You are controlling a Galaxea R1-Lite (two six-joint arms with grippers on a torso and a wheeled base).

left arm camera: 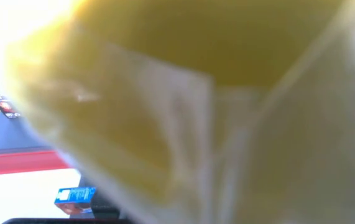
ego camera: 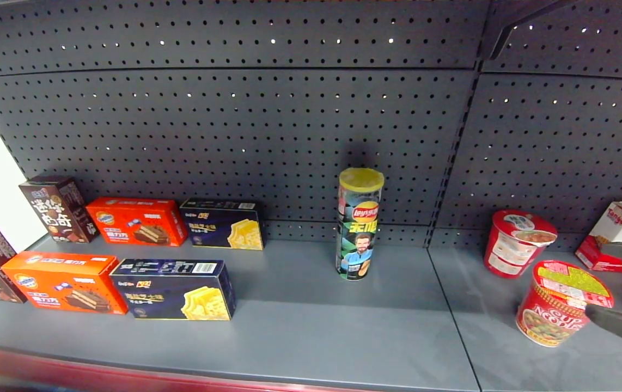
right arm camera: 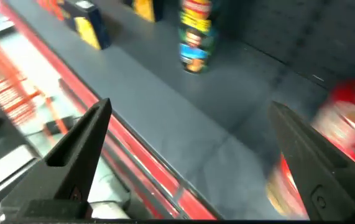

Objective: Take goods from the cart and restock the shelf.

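Grey shelf (ego camera: 311,332), boxes (ego camera: 175,288) at left. Yellow package (left arm camera: 214,93) blurred close up in left wrist view; held or not, cannot tell. Chip can (ego camera: 359,224) stands upright mid-shelf, long axis vertical, yellow lid up, well apart from right gripper (right arm camera: 189,106). Its jaws are spread wide and empty, near cup noodles (ego camera: 561,302).

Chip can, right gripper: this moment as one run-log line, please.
chip can: upright on shelf | right gripper: open, empty, by cup noodles
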